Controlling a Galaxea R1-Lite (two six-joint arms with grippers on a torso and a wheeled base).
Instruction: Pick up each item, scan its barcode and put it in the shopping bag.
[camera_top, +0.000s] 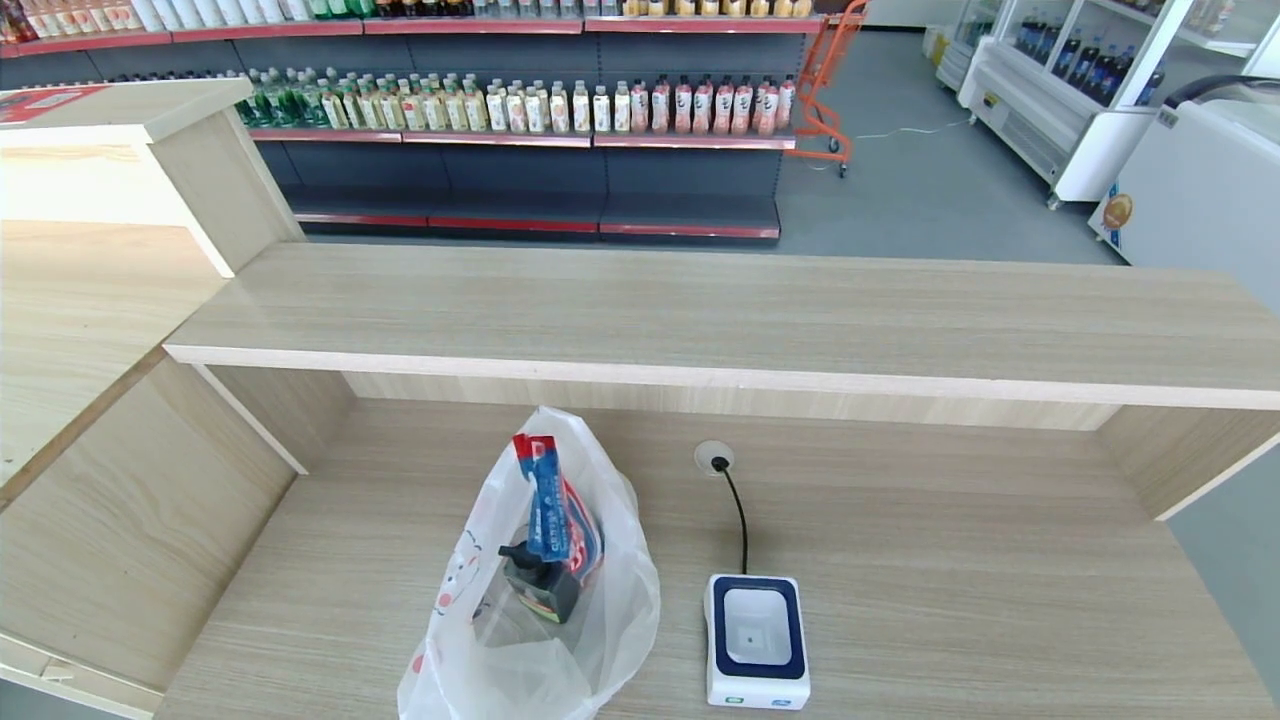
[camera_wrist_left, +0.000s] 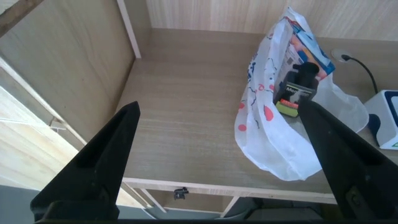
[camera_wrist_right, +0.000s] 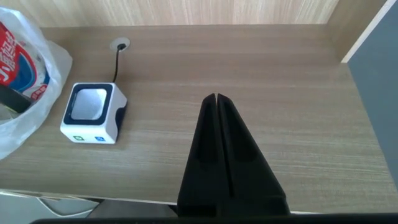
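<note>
Translucent white shopping bag slumped on the wooden table at lower centre of the head view, mouth open, a red-and-blue pouch upright inside with a dark bottle-like item against it. Just right of the bag and apart from it, a white and navy scanner, window up, black cable running toward the back. Left gripper spread wide and empty near the bag; right gripper clenched on nothing over bare table, well apart from the scanner.
</note>
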